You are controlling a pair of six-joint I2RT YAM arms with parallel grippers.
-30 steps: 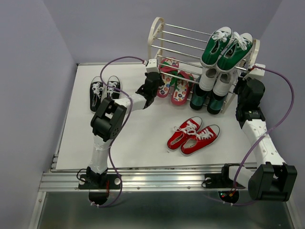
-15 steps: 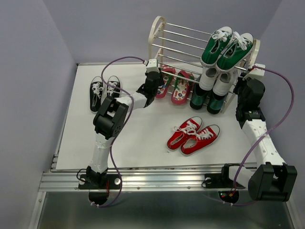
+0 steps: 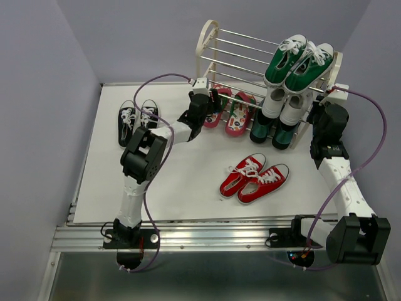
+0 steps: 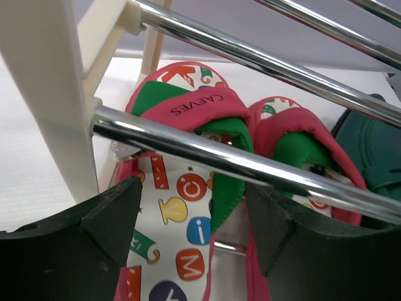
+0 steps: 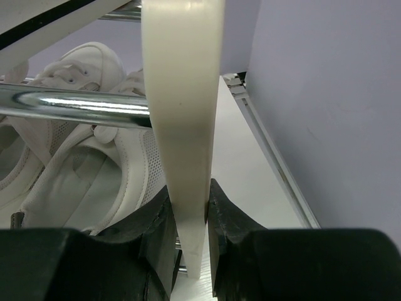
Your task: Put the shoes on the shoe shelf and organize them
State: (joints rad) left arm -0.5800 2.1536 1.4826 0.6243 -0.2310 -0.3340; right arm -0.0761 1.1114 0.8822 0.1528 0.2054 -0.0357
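Lavender walls (image 3: 125, 37) close in a white table (image 3: 175, 182), with the shelf (image 3: 207, 37) at its 1 o'clock corner. Flip-flops (image 4: 188, 188) lie side by side on the lowest tier, at its 9 o'clock end, straps tucked under a rod. The left gripper (image 4: 191, 207) stands wide, its fingers flanking the left flip-flop's heel, apparently touching nothing. The right gripper (image 5: 188, 207) is pinched narrow on the shelf's 3 o'clock side frame.

Pulling the left gripper back carelessly could hook a finger on the heel or the rod and drag that flip-flop off the thin rods. If the right gripper shifts while clamped, the light shelf may skid or tip, spilling the green sneakers (image 3: 297, 63) on top.

Red sneakers (image 3: 254, 179) wait at the flip-flops' 5 o'clock, black sneakers (image 3: 136, 119) at their 9 o'clock.
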